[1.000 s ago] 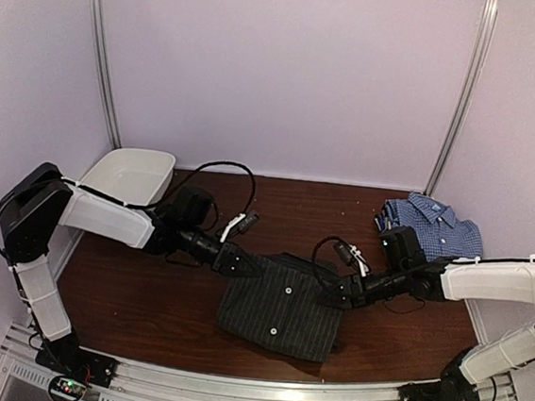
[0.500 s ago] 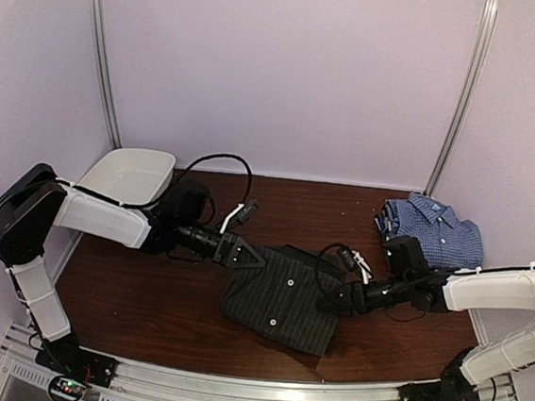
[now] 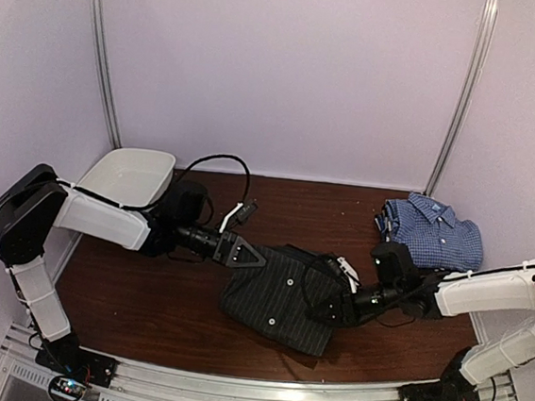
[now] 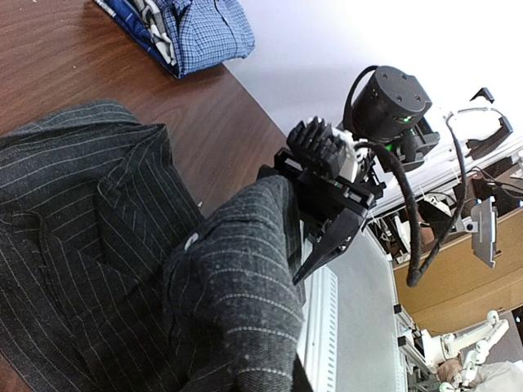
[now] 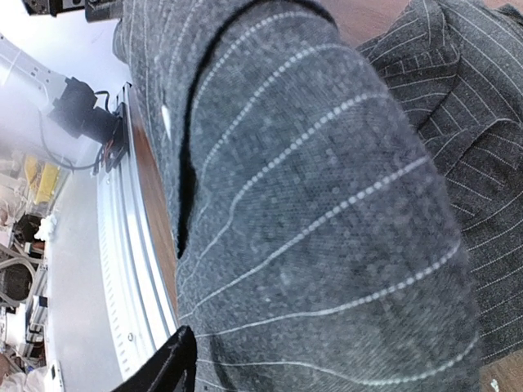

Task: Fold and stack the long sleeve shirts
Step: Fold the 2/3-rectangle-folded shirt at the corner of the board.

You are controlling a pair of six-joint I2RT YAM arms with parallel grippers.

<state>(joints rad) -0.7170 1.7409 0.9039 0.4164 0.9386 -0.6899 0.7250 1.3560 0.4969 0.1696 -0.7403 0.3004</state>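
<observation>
Nearest the bases is the dark brown wooden table (image 3: 134, 306). On it, right between the two tools, lies the black pinstriped button-up shirt (image 3: 275, 301), folded into a rough rectangle. Buttons face up, and the button line, its long axis, runs near to far, leaning a touch rightward at the far end.

The right gripper (image 3: 317, 312) sits at the shirt's right edge. In its own wrist view the cloth is draped right over it, with one black finger (image 5: 167, 366) poking out below. Spread or pinching, I cannot tell.

Across from it, the left gripper (image 3: 258, 259) is pressed together on the shirt's far left corner, holding it up in a peak.

Farther off, beyond the right gripper and to its right, is the folded blue-and-white small-check shirt (image 3: 435, 236). Its collar faces the back wall, and it lies well apart from the black one. Beyond the left gripper, off to its left, the white oval plastic tub (image 3: 128, 176) sits in the far corner.
</observation>
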